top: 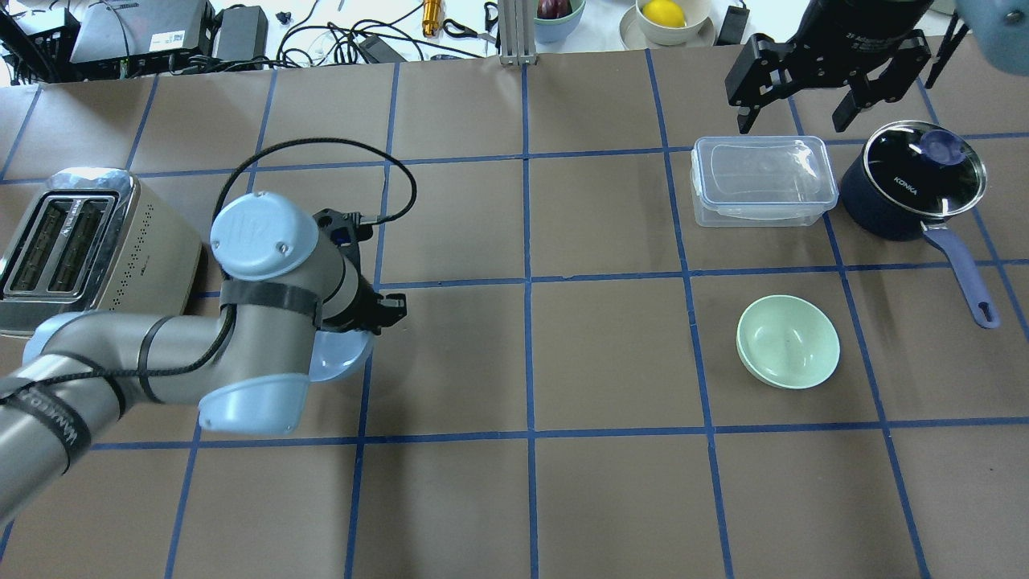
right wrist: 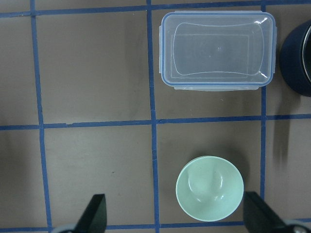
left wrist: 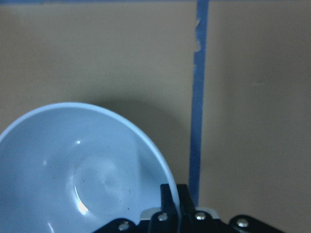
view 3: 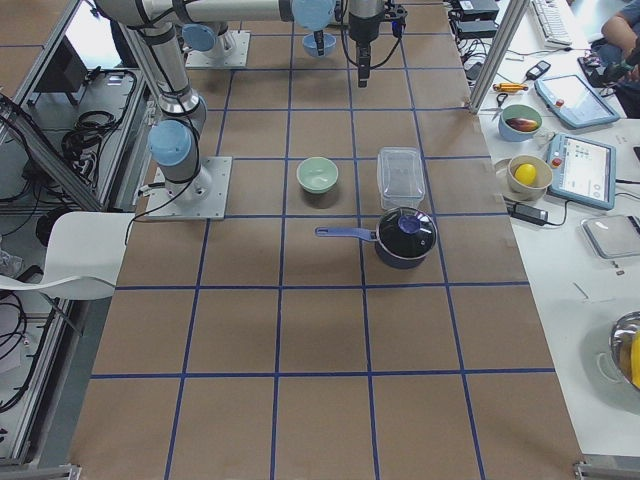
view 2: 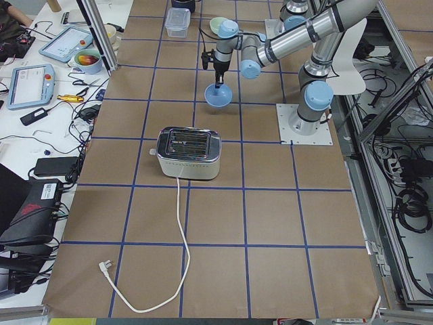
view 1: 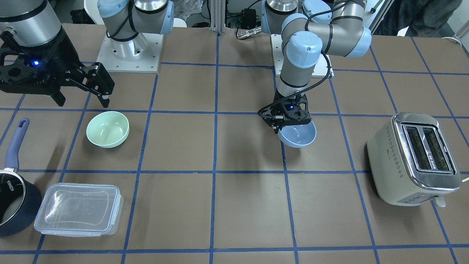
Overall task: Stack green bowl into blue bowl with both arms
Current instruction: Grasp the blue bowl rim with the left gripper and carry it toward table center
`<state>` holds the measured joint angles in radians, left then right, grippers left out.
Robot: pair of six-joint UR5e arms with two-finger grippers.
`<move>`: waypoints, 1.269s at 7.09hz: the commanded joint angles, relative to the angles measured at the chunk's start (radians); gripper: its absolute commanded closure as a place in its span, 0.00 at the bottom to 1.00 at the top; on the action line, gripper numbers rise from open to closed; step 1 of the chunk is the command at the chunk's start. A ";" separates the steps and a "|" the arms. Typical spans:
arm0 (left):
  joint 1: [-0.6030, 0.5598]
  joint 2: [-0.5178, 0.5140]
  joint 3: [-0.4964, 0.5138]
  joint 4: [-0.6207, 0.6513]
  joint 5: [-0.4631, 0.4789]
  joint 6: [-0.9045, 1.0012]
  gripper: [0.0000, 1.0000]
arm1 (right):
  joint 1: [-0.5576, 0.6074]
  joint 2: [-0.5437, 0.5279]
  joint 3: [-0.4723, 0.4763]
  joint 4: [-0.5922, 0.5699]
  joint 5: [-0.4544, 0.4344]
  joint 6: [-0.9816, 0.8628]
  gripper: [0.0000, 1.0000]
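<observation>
The pale green bowl (view 1: 107, 129) stands upright and alone on the brown table; it also shows in the overhead view (top: 788, 341) and the right wrist view (right wrist: 209, 188). The light blue bowl (view 1: 298, 136) is tilted in my left gripper (view 1: 277, 129), which is shut on its rim. The left wrist view shows the pinched rim and the blue bowl (left wrist: 82, 170) with its shadow on the table. My right gripper (view 1: 82, 96) is open and empty. It hangs high over the table, between the green bowl and the clear container (right wrist: 217, 50).
A clear lidded container (view 1: 78, 209) and a dark blue saucepan (view 1: 11, 201) with a long handle sit beside the green bowl. A cream toaster (view 1: 416, 157) stands beyond the blue bowl on my left. Blue tape lines grid the table.
</observation>
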<state>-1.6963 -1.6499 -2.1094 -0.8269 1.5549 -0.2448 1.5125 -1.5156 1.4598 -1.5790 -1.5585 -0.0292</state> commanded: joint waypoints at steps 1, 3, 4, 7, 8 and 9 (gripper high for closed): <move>-0.109 -0.187 0.274 -0.022 -0.052 -0.129 1.00 | 0.000 0.000 0.001 0.001 0.000 0.000 0.00; -0.193 -0.360 0.429 0.006 -0.051 -0.334 1.00 | -0.002 0.000 0.001 0.001 -0.002 0.000 0.00; -0.219 -0.414 0.449 0.087 -0.052 -0.400 1.00 | -0.002 0.000 0.001 0.001 0.000 0.000 0.00; -0.258 -0.458 0.480 0.098 -0.042 -0.461 0.95 | -0.003 0.000 0.002 0.001 -0.002 0.000 0.00; -0.258 -0.456 0.489 0.097 -0.044 -0.493 0.75 | -0.003 0.000 0.002 0.001 -0.002 -0.003 0.00; -0.255 -0.414 0.491 0.095 -0.038 -0.485 0.29 | -0.005 0.002 0.002 0.001 -0.002 -0.011 0.00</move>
<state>-1.9524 -2.0952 -1.6244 -0.7304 1.5127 -0.7224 1.5091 -1.5153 1.4619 -1.5785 -1.5600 -0.0330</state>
